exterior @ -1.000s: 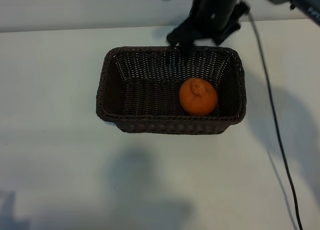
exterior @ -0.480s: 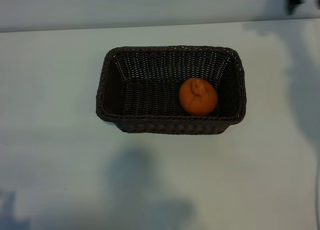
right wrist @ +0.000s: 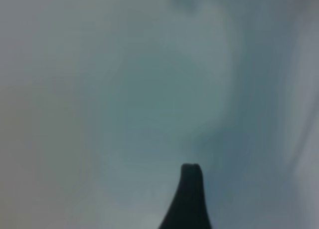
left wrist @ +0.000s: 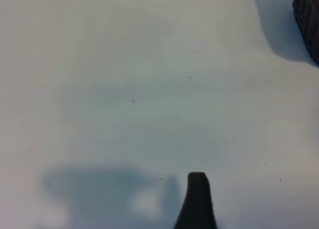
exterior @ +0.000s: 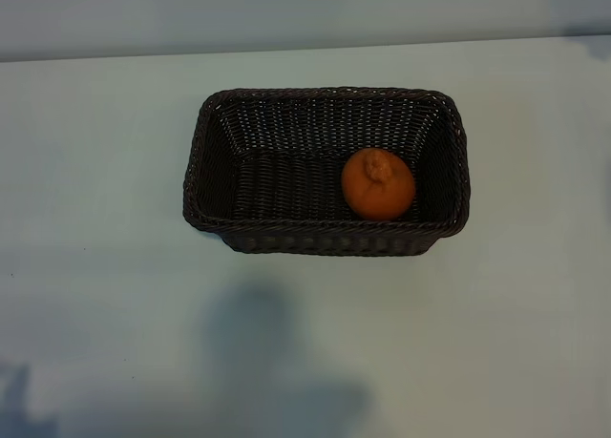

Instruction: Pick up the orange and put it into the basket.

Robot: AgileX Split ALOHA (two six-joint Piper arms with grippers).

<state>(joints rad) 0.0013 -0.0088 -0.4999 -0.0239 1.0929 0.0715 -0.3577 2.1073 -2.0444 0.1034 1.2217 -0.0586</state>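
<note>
The orange (exterior: 378, 183) lies inside the dark wicker basket (exterior: 325, 94), against its right end, stem end up. Neither arm shows in the exterior view. In the left wrist view one dark fingertip (left wrist: 197, 184) hangs over bare table, with nothing beside it, and a corner of the basket (left wrist: 308, 19) shows far off. In the right wrist view a single dark fingertip (right wrist: 191, 176) stands before a blurred pale surface, with nothing in its grasp. Both grippers are well away from the orange.
The white table (exterior: 105, 266) surrounds the basket on all sides. Soft shadows fall on it in front of the basket. A grey wall runs along the table's far edge.
The right arm, which stood over the basket's far rim a second ago, has withdrawn out of the exterior view to the upper right. The orange and basket have not moved.
</note>
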